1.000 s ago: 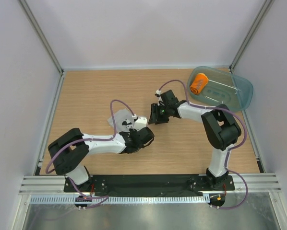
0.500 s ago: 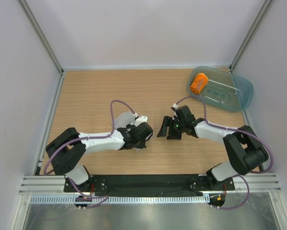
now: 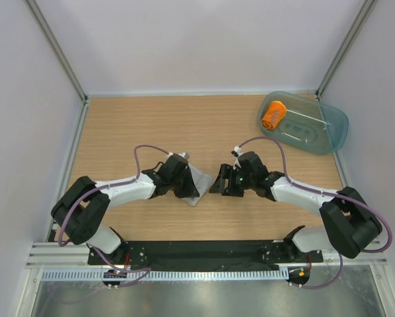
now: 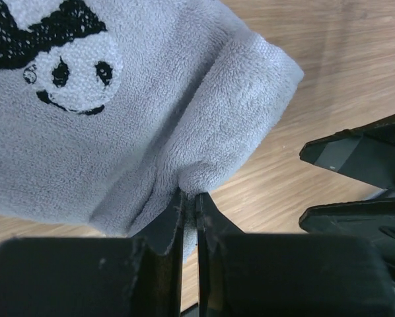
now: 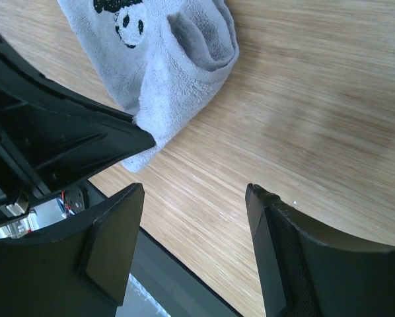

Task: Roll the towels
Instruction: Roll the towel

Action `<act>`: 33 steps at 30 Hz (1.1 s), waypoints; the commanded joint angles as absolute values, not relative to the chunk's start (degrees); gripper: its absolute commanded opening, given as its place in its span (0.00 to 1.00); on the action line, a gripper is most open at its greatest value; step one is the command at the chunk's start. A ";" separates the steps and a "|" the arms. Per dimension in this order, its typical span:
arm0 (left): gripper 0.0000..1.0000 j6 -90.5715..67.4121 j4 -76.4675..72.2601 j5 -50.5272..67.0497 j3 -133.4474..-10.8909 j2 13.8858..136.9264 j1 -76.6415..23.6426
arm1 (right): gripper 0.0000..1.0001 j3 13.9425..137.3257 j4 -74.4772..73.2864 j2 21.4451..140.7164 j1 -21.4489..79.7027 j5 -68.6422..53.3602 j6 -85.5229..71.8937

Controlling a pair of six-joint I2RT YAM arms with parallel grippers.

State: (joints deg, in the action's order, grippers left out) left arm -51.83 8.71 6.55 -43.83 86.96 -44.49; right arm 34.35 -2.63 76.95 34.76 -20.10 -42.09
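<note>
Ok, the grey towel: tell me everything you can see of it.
The grey towel is a light grey, fluffy cloth with a black-and-white panda face printed on it. It is loosely folded, not rolled, one edge curled into a soft loop. It lies on the wooden table between the two arms. The left pincer is shut on a pinched fold at its edge; the open right pincer is close by, not touching it.

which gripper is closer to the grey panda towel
Left. The left gripper is shut on the grey panda towel; the right gripper sits open beside it, not holding it.
</note>
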 commanded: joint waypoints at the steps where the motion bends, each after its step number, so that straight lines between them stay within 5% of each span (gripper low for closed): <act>1: 0.00 -56.59 -0.78 20.10 -40.96 86.57 -41.76 | 0.70 35.59 -0.26 74.97 35.42 -18.64 -43.07; 17: 0.00 -72.59 -23.97 37.00 -32.00 93.43 -33.75 | 0.56 41.03 3.53 81.56 36.82 -18.02 -44.03; 33: 0.00 -64.16 -14.06 32.43 -33.22 89.74 -33.22 | 0.68 49.39 -9.05 90.87 40.52 -7.65 -42.63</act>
State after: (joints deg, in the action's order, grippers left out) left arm -66.76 -16.05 32.93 -32.10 92.18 -33.45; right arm 46.48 -7.18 88.33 39.90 -10.41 -43.44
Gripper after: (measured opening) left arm 0.070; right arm 0.688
